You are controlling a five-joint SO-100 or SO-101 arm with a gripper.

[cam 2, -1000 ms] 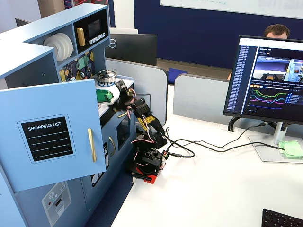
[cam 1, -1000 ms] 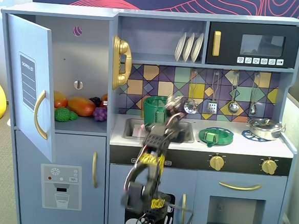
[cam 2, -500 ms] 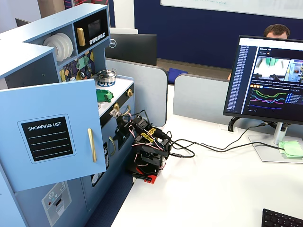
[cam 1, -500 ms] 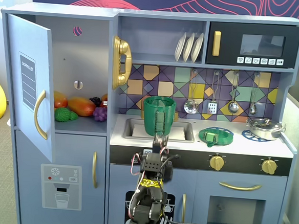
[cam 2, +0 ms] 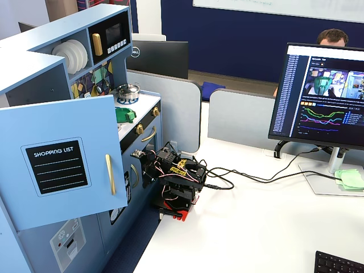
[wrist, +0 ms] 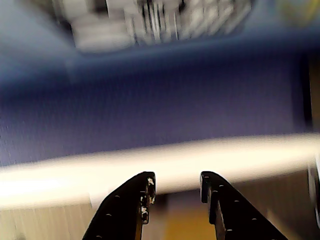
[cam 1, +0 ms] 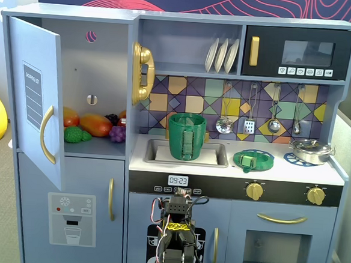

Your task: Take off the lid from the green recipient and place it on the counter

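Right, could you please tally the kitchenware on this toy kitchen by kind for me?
White plates: 3
Hanging utensils: 4
Green pot: 1
Green lid: 1
Silver pan: 1
Total: 10

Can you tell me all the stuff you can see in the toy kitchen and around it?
Pot: one, green, in the sink.
Lid: one, green, on the white counter, right of the sink.
Pan: one, silver, counter's right end.
Plates: three, white, top shelf.
Utensils: four, silver, hanging on the tiled wall.
Phone: one, gold, on the cupboard's side.
Toy food: several, mixed colours, open cupboard.
Monitor: one, black, on the desk.
Gripper: one, black, open, empty.
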